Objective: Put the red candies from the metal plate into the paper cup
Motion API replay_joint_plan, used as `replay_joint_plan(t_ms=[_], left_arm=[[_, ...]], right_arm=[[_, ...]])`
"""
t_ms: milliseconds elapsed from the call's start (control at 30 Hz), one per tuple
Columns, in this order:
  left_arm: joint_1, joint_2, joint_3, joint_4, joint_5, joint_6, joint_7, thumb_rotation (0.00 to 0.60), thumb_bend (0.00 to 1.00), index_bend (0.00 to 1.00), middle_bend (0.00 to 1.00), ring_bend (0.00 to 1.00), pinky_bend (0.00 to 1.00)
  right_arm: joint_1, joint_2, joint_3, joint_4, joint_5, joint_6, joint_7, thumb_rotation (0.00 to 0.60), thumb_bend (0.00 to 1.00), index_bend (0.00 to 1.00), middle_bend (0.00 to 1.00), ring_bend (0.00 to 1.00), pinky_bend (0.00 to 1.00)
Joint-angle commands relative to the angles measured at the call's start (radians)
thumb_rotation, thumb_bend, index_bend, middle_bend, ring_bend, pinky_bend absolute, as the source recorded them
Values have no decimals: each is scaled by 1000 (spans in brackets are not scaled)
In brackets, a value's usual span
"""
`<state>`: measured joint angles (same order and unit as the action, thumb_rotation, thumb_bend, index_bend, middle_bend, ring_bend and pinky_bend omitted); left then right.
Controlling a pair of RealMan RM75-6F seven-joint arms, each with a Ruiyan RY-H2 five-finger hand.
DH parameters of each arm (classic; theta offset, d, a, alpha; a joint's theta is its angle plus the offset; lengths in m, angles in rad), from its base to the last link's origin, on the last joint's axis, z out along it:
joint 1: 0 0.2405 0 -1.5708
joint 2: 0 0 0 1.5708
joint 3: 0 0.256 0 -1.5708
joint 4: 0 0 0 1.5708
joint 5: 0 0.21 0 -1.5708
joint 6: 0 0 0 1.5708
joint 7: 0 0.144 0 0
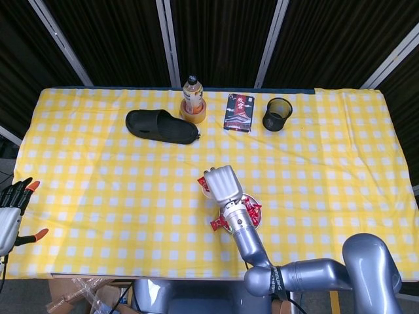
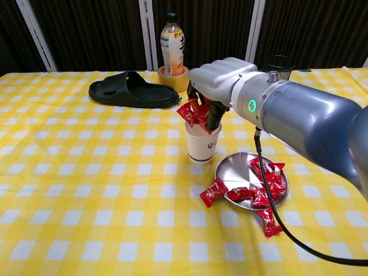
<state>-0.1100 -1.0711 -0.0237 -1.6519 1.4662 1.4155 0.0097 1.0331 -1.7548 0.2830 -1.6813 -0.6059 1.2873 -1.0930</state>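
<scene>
Head view: the surface [image 1: 98, 176], covered by a yellow checked cloth, is seen from above. The right hand [image 1: 221, 185] is held over the cup, which it hides almost wholly; a red candy [image 1: 202, 182] protrudes at its left edge. The plate [image 1: 254, 216] lies just right of the wrist and is partly hidden by it, with candies on it and one candy [image 1: 216, 224] on the cloth at its left. The left hand [image 1: 12, 209] is seen at the far left edge, partly over the cloth, with fingers spread and nothing held. Along the far side are ranged a slipper [image 1: 162, 127], a bottle [image 1: 192, 95] standing in a tape roll [image 1: 194, 114], a box [image 1: 238, 112] and a mesh cup [image 1: 277, 114]. Chest view: the right hand [image 2: 214, 86] is shown palm down directly above the cup [image 2: 203, 142], its fingers [image 2: 214, 117] curled around a bunch of candies [image 2: 193, 112] held just over the rim. The cup stands upright just left of the plate [image 2: 230, 168]. Several candies are heaped on the right part of the plate; one [image 2: 213, 192] lies on the cloth at its left rim and another [image 2: 268, 222] beside its near rim. The slipper [image 2: 131, 91] and bottle [image 2: 172, 47] are seen behind.
</scene>
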Motion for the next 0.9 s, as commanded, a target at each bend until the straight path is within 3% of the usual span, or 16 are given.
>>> replay_joint_plan(t_ms=[33,400,900], left_arm=[[0,0,0,0,-1,-1,0,600,47,0,0,0,0],[-2,1,0,-1,-4,-7,-2,600,47,0,0,0,0],[-3,2,-2,-4,-10,-9,-1,600,47,0,0,0,0]], right_arm=[[-1,-5,-8,14,-1,-3,5,600,490,583,525,699,847],[-4,-7,-23,28,-8,-12,22,600,490,583,525,699,847],[-2,-32,-31,37,-59,11,33,600,491,475,505,699,847]])
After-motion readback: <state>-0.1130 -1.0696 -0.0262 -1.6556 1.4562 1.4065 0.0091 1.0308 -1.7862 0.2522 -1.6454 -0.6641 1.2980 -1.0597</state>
